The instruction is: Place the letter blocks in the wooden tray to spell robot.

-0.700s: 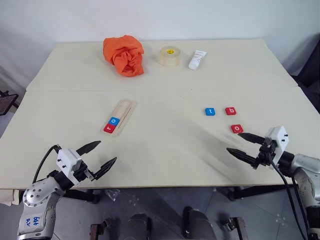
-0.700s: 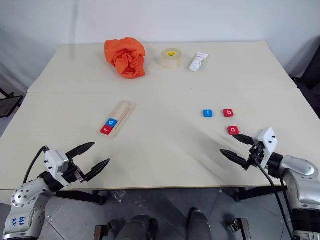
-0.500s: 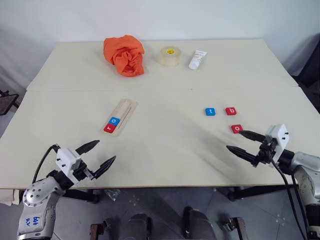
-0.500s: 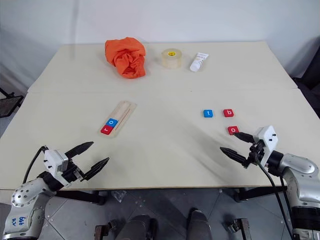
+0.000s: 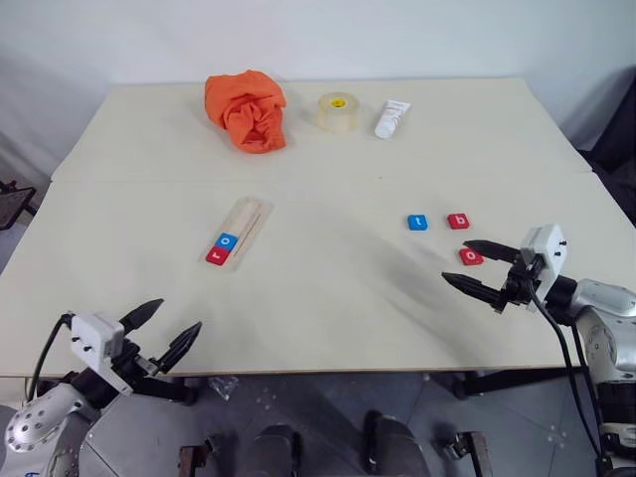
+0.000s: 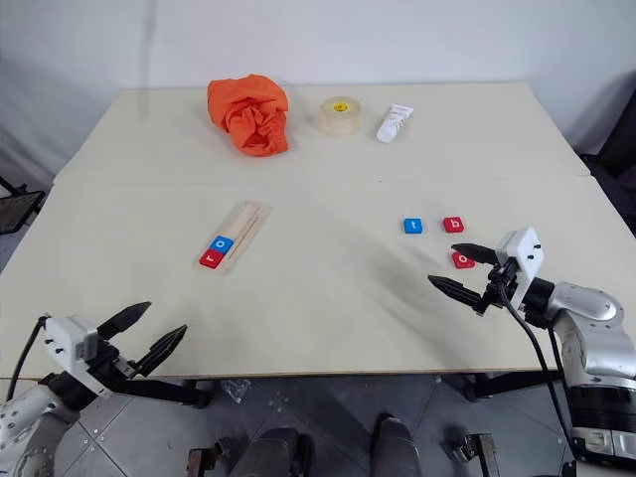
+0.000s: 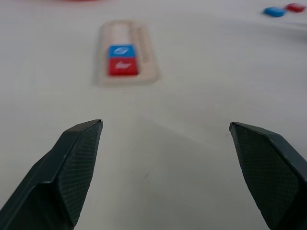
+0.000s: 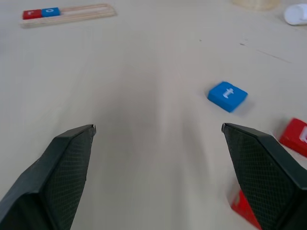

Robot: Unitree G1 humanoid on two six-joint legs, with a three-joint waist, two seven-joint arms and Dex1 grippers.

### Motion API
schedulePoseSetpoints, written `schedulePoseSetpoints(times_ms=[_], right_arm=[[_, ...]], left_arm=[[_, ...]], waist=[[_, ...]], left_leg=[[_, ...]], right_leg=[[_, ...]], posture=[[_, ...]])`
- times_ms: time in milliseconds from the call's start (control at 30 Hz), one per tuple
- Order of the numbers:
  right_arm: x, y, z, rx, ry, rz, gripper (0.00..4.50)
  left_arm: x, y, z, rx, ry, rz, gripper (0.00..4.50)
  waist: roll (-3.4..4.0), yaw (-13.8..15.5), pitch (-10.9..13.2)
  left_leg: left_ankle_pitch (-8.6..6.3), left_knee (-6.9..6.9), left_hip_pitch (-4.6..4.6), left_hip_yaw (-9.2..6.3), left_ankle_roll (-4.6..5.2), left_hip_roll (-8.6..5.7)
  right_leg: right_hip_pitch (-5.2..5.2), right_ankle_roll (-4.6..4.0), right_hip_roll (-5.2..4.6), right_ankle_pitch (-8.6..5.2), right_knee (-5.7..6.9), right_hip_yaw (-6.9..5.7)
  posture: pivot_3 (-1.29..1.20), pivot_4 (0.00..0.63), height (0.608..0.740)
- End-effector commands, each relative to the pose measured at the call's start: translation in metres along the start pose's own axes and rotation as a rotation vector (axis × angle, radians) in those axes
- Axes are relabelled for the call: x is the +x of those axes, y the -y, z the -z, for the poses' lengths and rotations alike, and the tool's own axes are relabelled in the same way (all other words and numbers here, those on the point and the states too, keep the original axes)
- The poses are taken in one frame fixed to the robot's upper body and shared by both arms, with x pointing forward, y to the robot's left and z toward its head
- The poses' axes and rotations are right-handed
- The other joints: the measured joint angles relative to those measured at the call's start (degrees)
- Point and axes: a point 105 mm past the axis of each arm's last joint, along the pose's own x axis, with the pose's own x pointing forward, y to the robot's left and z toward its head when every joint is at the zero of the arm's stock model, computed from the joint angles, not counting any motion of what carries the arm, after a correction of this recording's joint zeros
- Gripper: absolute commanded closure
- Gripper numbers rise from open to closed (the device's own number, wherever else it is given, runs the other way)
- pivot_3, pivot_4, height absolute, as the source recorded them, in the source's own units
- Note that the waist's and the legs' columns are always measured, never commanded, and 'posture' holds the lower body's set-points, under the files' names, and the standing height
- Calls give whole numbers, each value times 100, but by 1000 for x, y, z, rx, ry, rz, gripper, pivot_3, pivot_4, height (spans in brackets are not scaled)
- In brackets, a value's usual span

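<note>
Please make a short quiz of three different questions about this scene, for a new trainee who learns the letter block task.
1. True or false: the wooden tray already holds a red r block and a blue o block.
2. Which loose block lies closest to the right gripper? A) blue t block B) red b block C) red o block
3. Fill in: the left gripper and the right gripper are both ____ and hold nothing.

Key: 1 true; 2 C; 3 open.
</note>
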Motion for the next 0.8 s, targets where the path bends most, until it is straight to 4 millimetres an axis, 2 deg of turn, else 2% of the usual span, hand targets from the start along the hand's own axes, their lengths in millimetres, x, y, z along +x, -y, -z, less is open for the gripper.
schedulePoseSetpoints(times_ms=[33, 300, 467, 567, 800], right_arm=[[2, -1, -6, -21, 17, -36, 81], [12, -6, -13, -32, 46, -94, 81], [17, -10, -21, -47, 73, -122, 81], [23, -14, -26, -50, 96, -131, 81], [26, -25, -28, -55, 107, -184, 81]], left_arm=[[-7, -2, -10, 9, 14, -9, 0], [8, -6, -31, 39, 40, -9, 0], [43, -10, -54, 28, 14, 17, 0], [74, -8, -69, -12, -6, 44, 0], [121, -5, -72, -52, -152, 41, 0]], waist=[[0, 13, 0], [0, 3, 0], [0, 12, 0], [0, 10, 0], [-1, -34, 0]], left_leg=[[-1, 0, 0, 0, 1, 0], [-8, 0, 0, 4, 1, 0], [-8, 3, 2, 5, -2, -8], [-8, 6, 4, 3, -5, -15], [-19, 7, 10, 17, -25, 7]], right_leg=[[0, 0, 0, 0, -1, 0], [0, 0, 3, 0, -3, 4], [1, 0, 9, 0, 3, 7], [1, 0, 19, 0, 7, 17], [-3, -2, 58, -1, 9, 37]], posture=[[0, 150, 740], [0, 150, 740], [0, 150, 740], [0, 150, 740], [0, 150, 740]])
